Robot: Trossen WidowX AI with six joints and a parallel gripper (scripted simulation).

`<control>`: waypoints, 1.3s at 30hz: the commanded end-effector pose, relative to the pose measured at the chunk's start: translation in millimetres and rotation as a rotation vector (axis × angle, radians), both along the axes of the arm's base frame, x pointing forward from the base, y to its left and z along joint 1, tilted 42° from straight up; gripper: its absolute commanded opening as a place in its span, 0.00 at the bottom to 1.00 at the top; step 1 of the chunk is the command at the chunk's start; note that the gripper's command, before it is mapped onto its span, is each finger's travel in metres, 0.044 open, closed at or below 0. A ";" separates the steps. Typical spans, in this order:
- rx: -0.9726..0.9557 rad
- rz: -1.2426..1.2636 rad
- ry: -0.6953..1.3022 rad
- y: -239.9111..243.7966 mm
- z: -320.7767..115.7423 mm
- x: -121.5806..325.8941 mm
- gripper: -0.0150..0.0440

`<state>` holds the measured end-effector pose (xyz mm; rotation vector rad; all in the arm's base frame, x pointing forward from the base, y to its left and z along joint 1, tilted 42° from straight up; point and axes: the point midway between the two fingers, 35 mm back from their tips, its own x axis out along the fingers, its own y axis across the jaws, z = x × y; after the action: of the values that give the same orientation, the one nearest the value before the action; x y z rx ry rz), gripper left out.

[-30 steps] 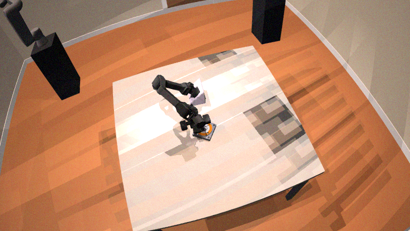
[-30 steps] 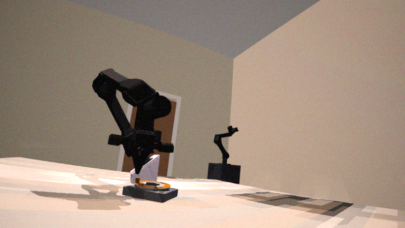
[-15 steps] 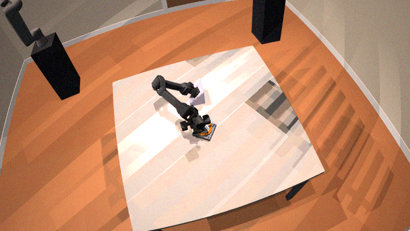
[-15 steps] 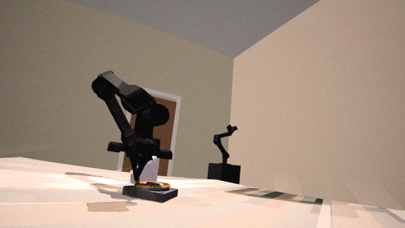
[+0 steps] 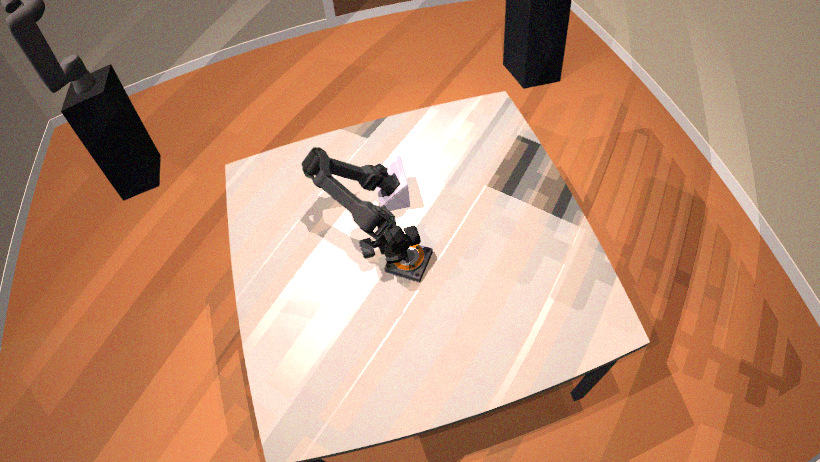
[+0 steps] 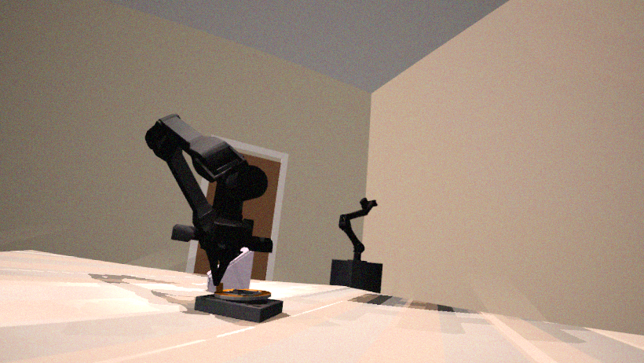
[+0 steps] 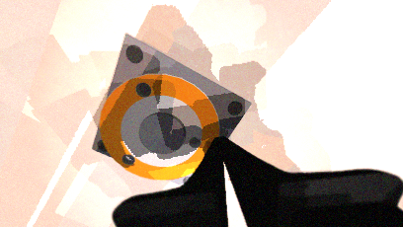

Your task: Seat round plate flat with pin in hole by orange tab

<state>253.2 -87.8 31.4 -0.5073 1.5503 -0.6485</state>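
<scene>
The round plate (image 5: pixel 422 257) (image 6: pixel 264 294) (image 7: pixel 173 87), with an orange ring, sits around the post (image 7: pixel 159 132) on the dark square base (image 6: pixel 239 309) (image 7: pixel 222 99). In the exterior view its rim stands slightly above the base top. The orange tab (image 6: pixel 220 287) stands up at the plate's left there. In the wrist view the fingers hide it. Dark round spots show on the ring; I cannot tell which is the hole or the pin. My gripper (image 6: pixel 217 283) (image 7: pixel 219 141) is shut and empty, its tips right at the tab; contact is unclear.
A pale lilac wedge-shaped block (image 5: pixel 398 199) (image 6: pixel 239 271) stands behind the base, at my arm's foot. Black pedestals (image 5: pixel 117 132) (image 5: pixel 534 45) stand beyond the table (image 5: pixel 459 344), each with another arm (image 5: pixel 35 48). Shadows and bright streaks cross the table.
</scene>
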 end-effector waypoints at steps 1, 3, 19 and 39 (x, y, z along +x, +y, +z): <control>0.002 -0.005 0.015 0.8 -2.6 -8.3 0.25; 0.002 -0.005 0.015 1.5 -3.0 -9.7 0.25; 0.002 -0.005 0.015 9.5 -8.6 -22.1 0.25; 0.004 -0.005 0.016 26.5 -19.2 -33.5 0.25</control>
<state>223.6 -64.8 16.0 -0.5088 1.5553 -0.6504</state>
